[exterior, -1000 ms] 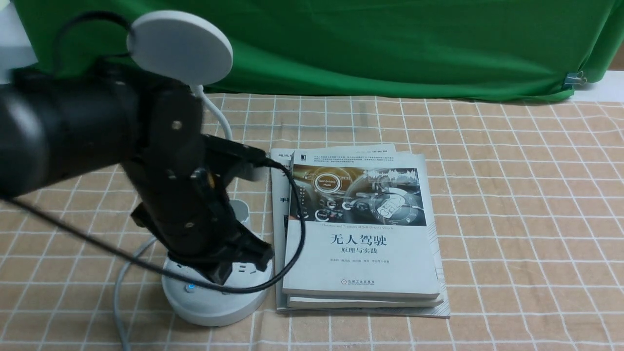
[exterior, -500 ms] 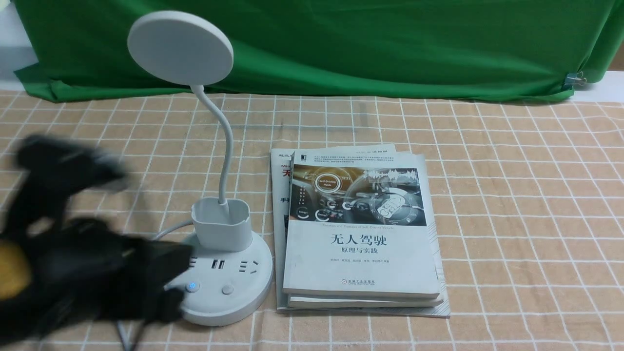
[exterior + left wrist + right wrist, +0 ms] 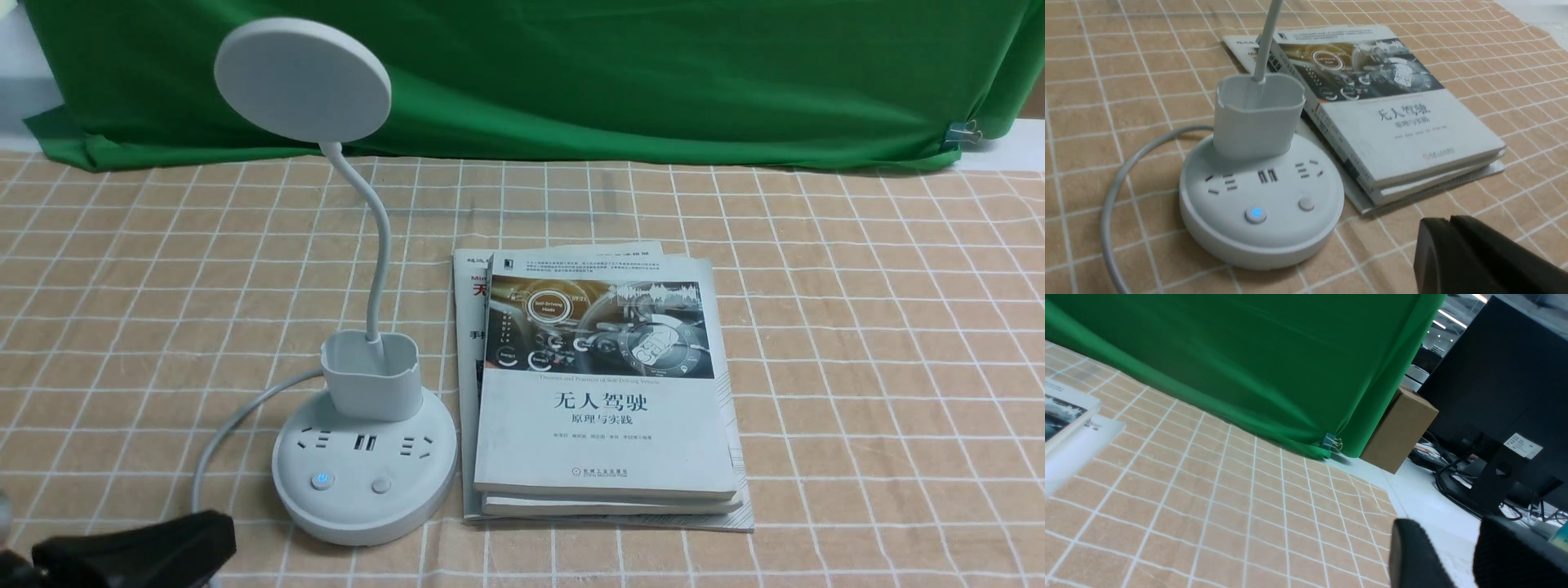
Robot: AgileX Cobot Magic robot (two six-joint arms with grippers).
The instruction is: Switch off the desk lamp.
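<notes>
The left gripper (image 3: 1449, 228) is a blunt, matte black shape with its two fingers pressed together, only a thin seam between them. It holds nothing. In the front view it sits low at about 8 o'clock from the desk lamp (image 3: 363, 474), apart from it. The right gripper (image 3: 1449, 539) shows only in its own wrist view, its rounded black fingers spread with a bare gap between them.

The desk lamp stands on the table (image 3: 857, 327), at about 8 o'clock from the middle of the front view. The table is covered in a tan woven cloth crossed by white grid lines. The lamp is smooth white plastic. Its round, thick base (image 3: 326, 523) carries socket slots and two small round buttons. The left button (image 3: 322, 480) glows blue and the right button (image 3: 380, 485) is plain. A small rounded cup (image 3: 371, 374) rises from the back of the base, and a thin curved neck (image 3: 377, 245) climbs from it to a flat disc head (image 3: 302, 80). A pale grey cord (image 3: 220, 433) loops away at 9 o'clock.

Just beside the base at 3 o'clock lies a stack of glossy paperback books (image 3: 604, 392). Behind them, at 12 o'clock, hangs a creased green cloth (image 3: 653, 73).
</notes>
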